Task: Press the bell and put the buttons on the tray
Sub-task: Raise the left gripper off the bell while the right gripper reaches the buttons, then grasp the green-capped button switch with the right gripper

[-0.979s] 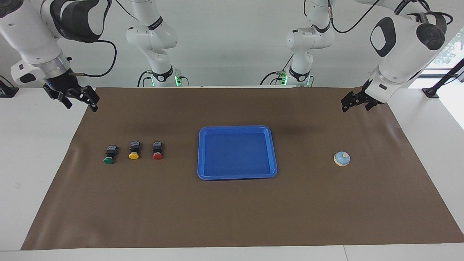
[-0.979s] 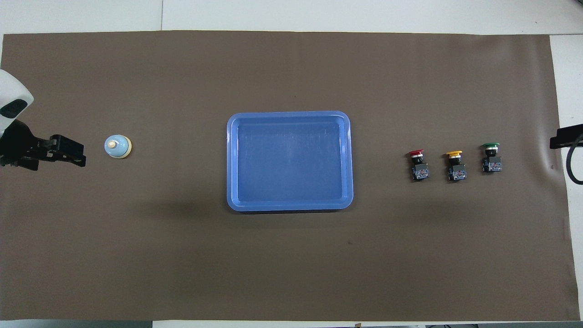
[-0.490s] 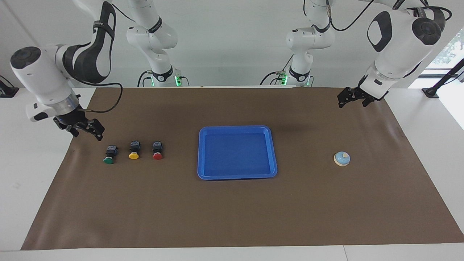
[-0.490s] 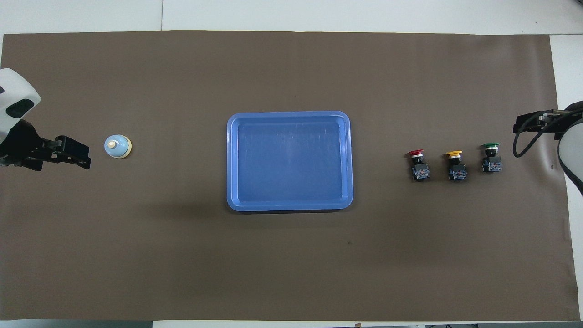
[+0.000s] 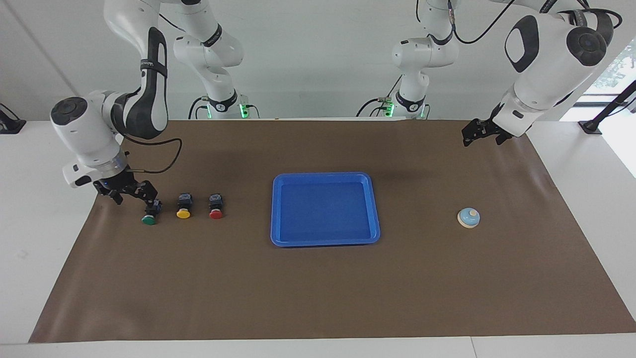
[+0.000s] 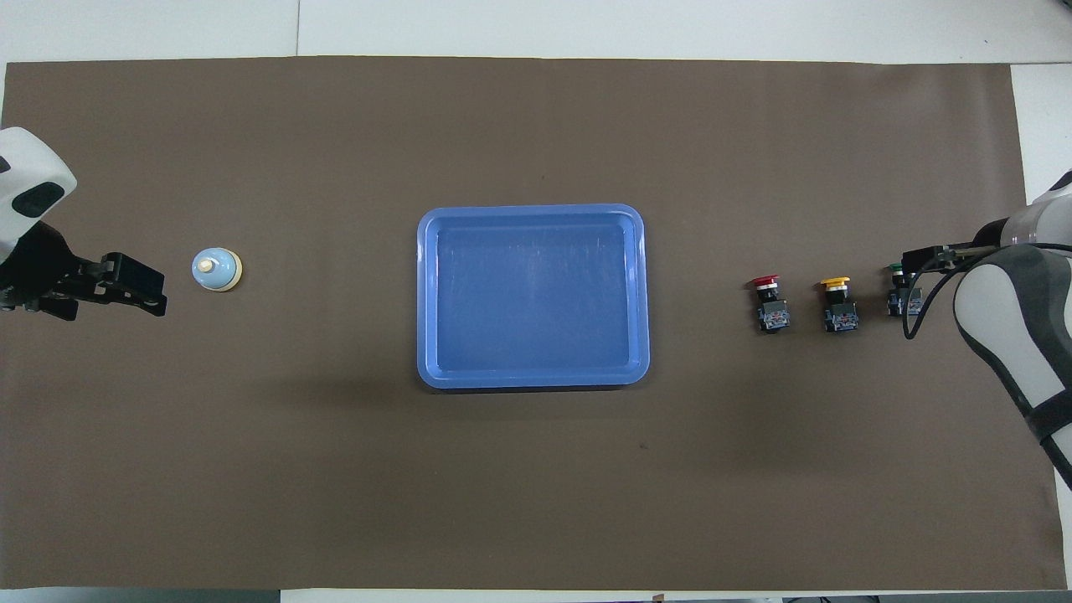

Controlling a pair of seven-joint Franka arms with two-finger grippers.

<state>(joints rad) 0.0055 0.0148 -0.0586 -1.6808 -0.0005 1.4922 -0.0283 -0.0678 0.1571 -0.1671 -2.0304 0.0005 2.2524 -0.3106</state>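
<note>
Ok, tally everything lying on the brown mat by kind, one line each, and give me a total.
Push-button switches: 3, the green button, the yellow button and the red button
Blue tray: 1
Light-blue bell: 1
Total: 5

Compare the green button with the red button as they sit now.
The green button lies at the row's end toward the right arm, with the right pincer open well above it; the red button lies nearest the tray, untouched. Caps differ in colour. Both lie on their sides on the mat, outside the tray.
</note>
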